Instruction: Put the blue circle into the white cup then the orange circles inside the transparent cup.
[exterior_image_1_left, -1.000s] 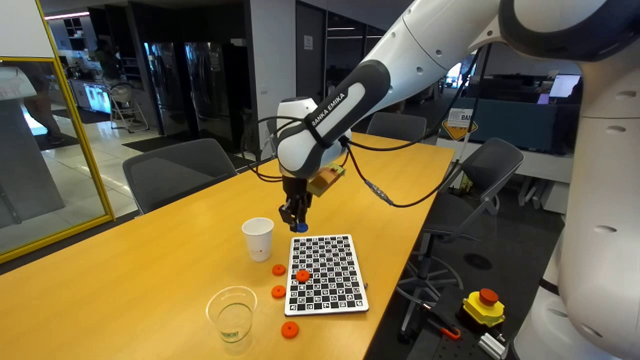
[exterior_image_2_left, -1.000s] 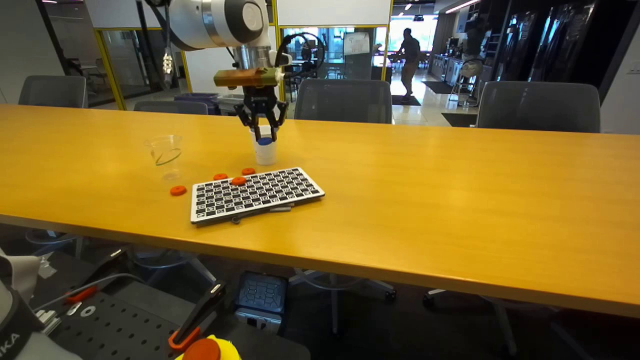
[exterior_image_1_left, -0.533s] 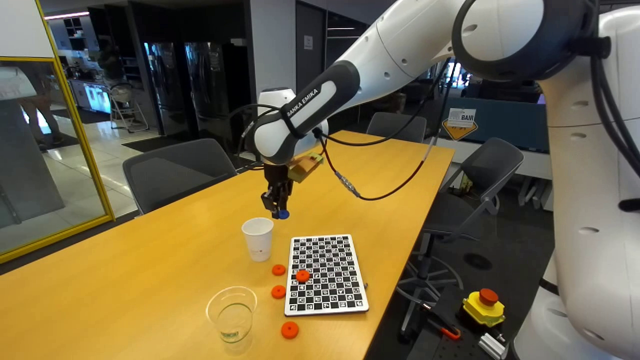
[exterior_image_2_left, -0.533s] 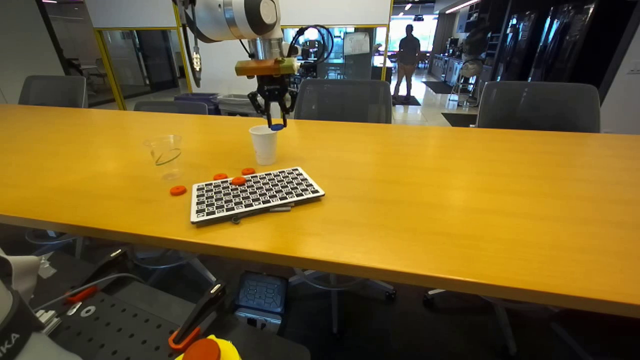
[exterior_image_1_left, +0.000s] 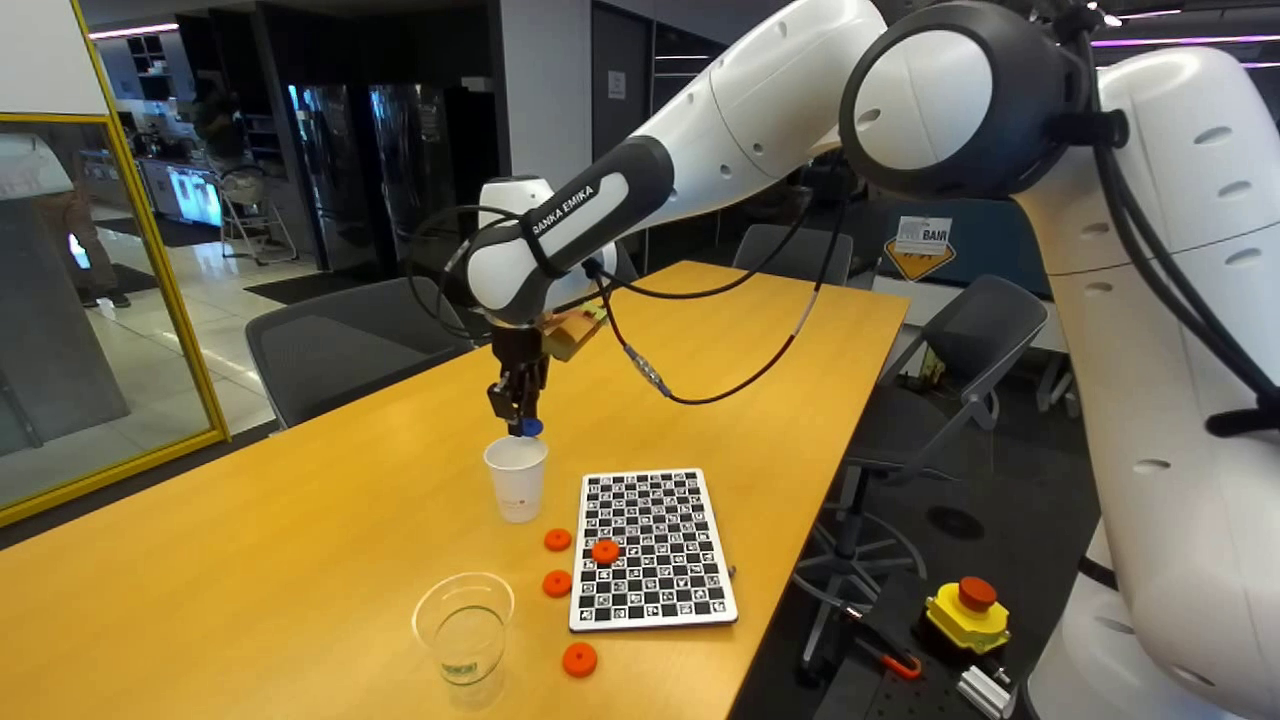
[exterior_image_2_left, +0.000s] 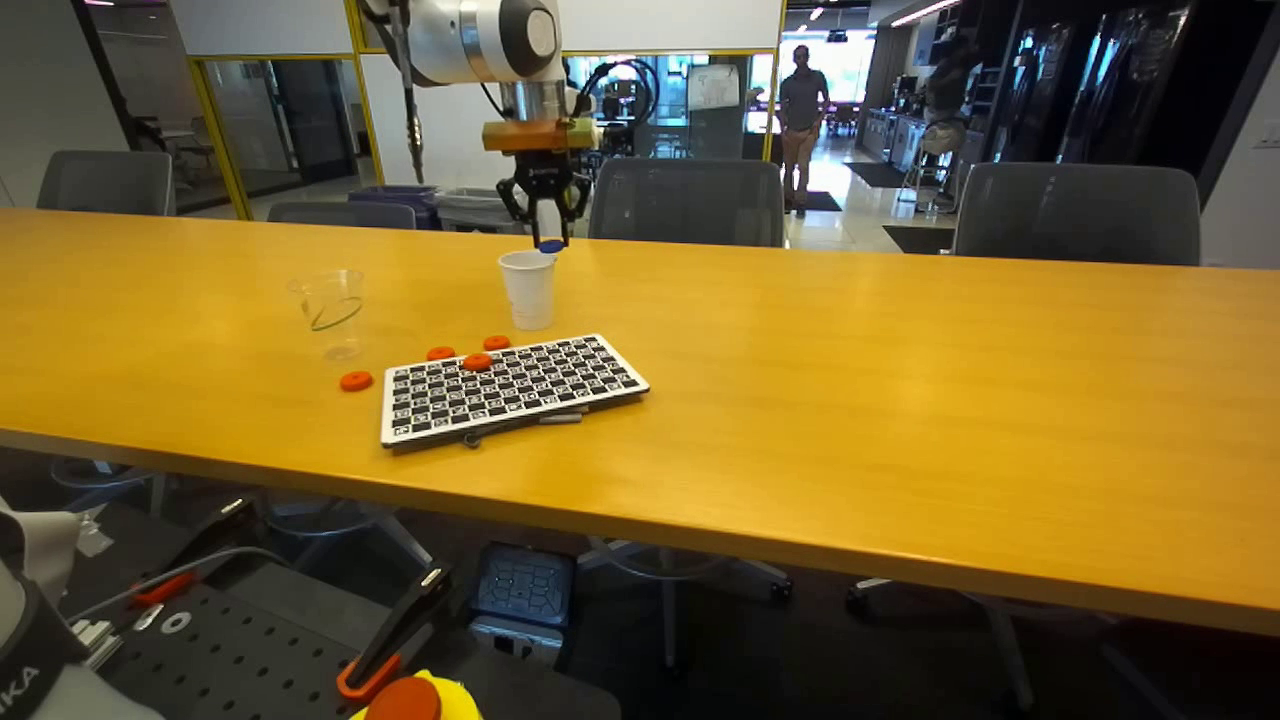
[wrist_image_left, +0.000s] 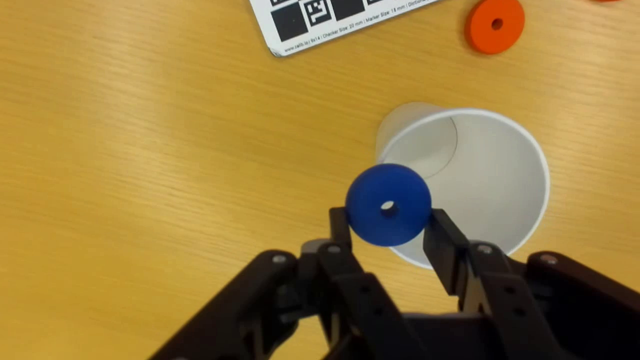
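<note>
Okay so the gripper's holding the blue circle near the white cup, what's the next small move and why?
Probably nudge the gripper rightward in the wrist view before releasing: there, the blue circle it grips overlaps the left rim of the white cup, off the middle of its opening.

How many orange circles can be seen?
4: one orange circle on the checkered board; on the table, one nearest the white cup, one nearest the transparent cup, one between those two. The white cup's bottom might hide another.
</note>
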